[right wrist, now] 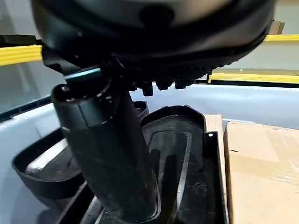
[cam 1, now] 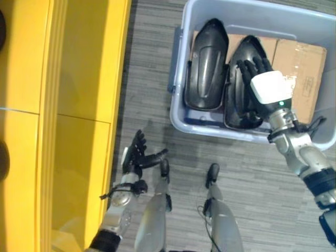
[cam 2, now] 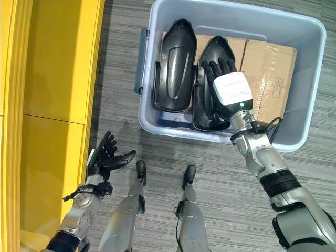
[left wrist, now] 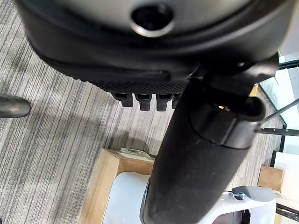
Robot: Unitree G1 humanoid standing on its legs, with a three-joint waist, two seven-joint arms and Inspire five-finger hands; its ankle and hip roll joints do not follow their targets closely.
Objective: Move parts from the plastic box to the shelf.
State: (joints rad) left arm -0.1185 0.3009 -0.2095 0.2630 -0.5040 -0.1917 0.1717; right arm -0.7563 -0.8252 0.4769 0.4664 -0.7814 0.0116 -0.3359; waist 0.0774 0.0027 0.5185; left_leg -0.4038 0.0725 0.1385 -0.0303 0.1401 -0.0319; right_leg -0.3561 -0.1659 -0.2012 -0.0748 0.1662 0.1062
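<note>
A grey-blue plastic box point(cam 1: 177, 122) stands on the carpet and holds two black moulded shell parts side by side. The left part point(cam 1: 206, 63) lies free. My right hand point(cam 2: 231, 90), with a white cover on its back, is open over the right part point(cam 2: 205, 114), its fingers straight and spread along it. In the right wrist view the thumb point(right wrist: 110, 163) reaches down beside that part's hollow point(right wrist: 187, 154); whether it touches I cannot tell. My left hand point(cam 1: 136, 155) hangs open and empty, low beside the yellow shelf point(cam 1: 63, 105).
Flat brown cardboard point(cam 1: 302, 68) fills the box's right half, next to the parts. The yellow shelf runs down the whole left side. Grey striped carpet point(cam 1: 147, 79) lies between shelf and box. The left wrist view shows a wooden edge point(left wrist: 100, 186) on the floor.
</note>
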